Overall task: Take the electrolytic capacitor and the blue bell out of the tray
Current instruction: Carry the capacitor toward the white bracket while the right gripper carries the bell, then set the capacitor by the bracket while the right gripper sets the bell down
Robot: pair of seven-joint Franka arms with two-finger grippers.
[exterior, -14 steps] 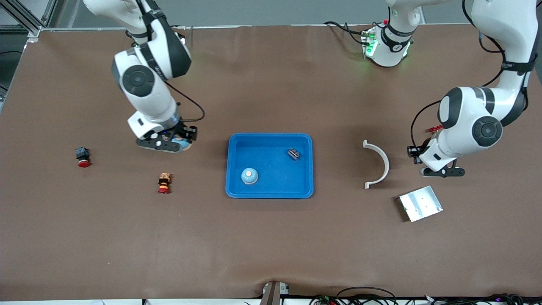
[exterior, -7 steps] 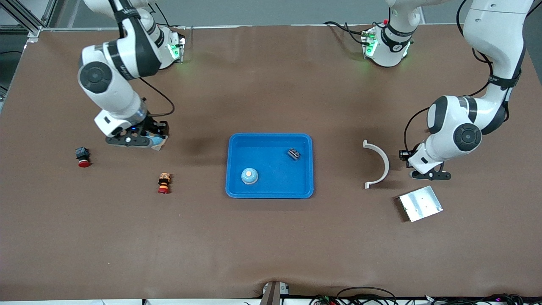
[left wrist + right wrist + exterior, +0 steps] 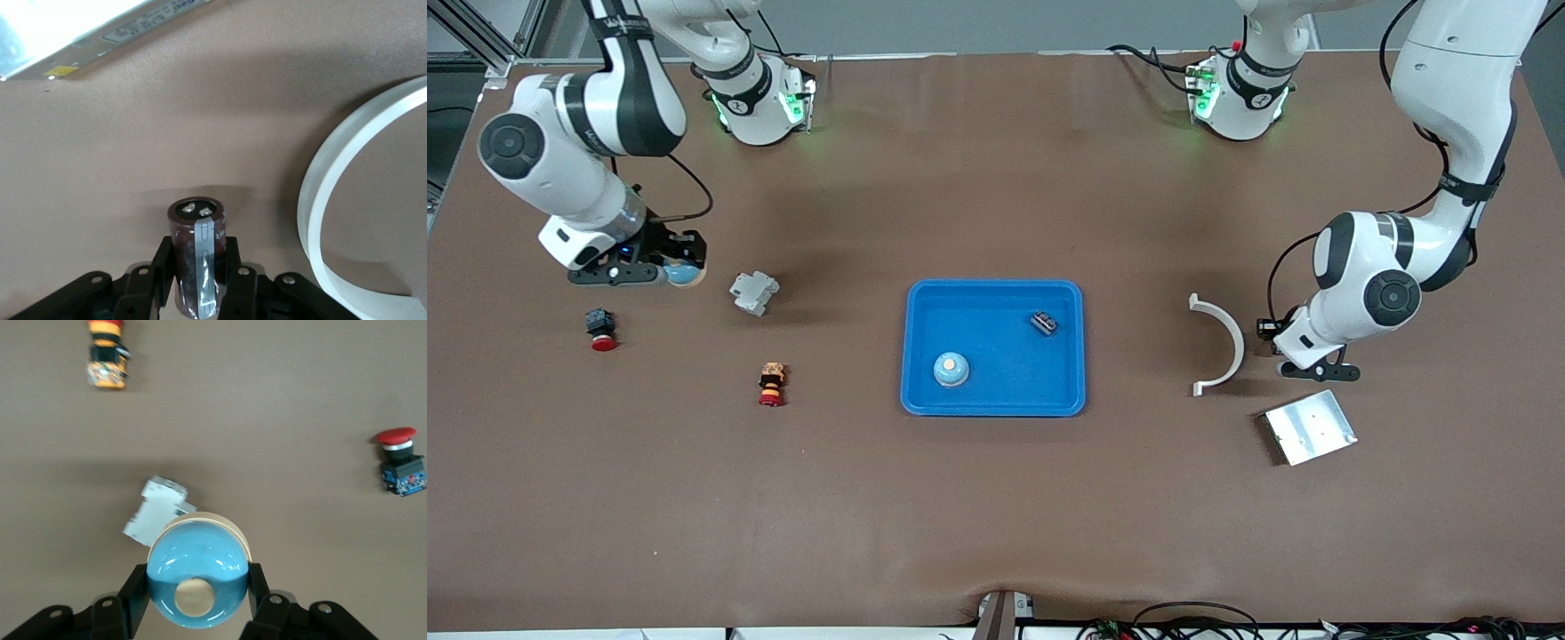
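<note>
Front view: over the last second the right gripper (image 3: 660, 272) has swung away from the tray (image 3: 925, 293) toward the right arm's end of the table, carrying the blue bell (image 3: 685, 275). It now hangs over bare table between the red pushbutton (image 3: 601, 329) and a grey block (image 3: 753, 292) that its move has uncovered. The left gripper (image 3: 1309, 367) has come almost straight down and sits low between the white curved piece (image 3: 1232, 333) and the silver plate (image 3: 1309, 427). Both picks look clear of the tray, so release is probably next. The tray still holds a second blue bell (image 3: 951, 370) and a small dark part (image 3: 1044, 323). Left wrist view: the jaws are clamped on the electrolytic capacitor (image 3: 197, 253), which stands upright over bare table with the curved piece just beside it. Right wrist view: the jaws pinch the blue bell at its sides, dome toward the camera, with the grey block underneath and partly hidden.
</note>
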